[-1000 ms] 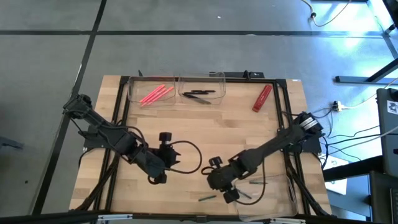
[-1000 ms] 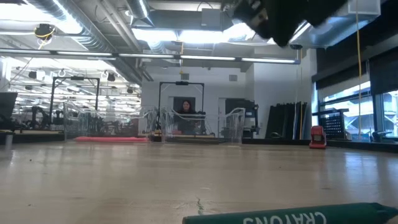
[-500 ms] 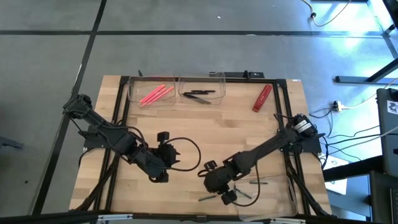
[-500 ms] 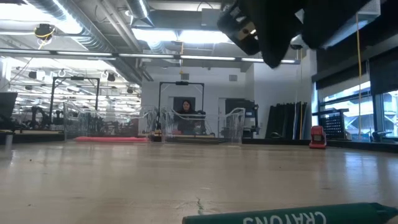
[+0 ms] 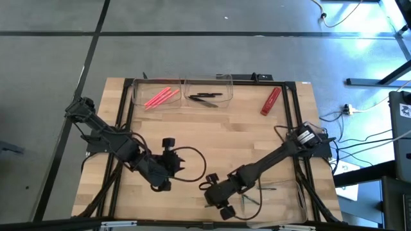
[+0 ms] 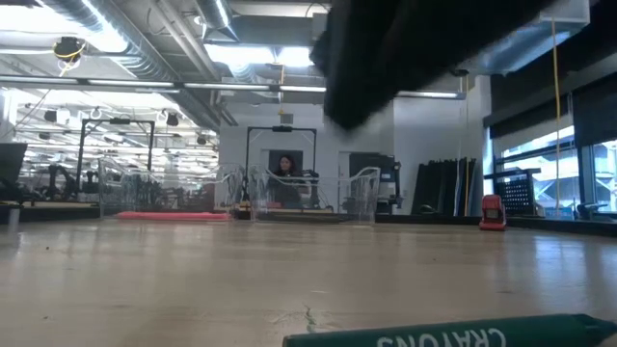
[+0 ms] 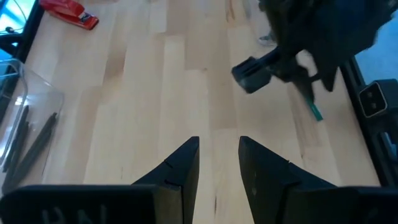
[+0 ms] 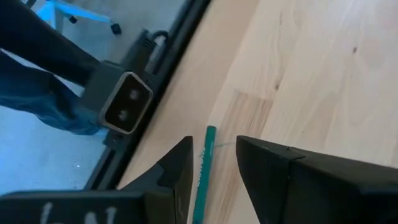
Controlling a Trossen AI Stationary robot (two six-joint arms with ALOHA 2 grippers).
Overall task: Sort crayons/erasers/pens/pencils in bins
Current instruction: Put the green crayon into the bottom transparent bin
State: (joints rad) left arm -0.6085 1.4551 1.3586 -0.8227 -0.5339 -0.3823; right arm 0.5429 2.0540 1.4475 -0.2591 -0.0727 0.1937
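We see pink-red sticks (image 5: 160,97) and black pens (image 5: 205,98) already lying in clear plastic bins (image 5: 138,97); our left gripper (image 7: 217,162) waits narrowly parted and empty over bare wooden surface (image 5: 212,135), while our right gripper (image 8: 212,163), parted, is still above a green crayon (image 8: 204,171) near the front edge

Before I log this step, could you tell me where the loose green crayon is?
The thin green crayon lies on the wooden table's near edge, below the right claw's open fingers.
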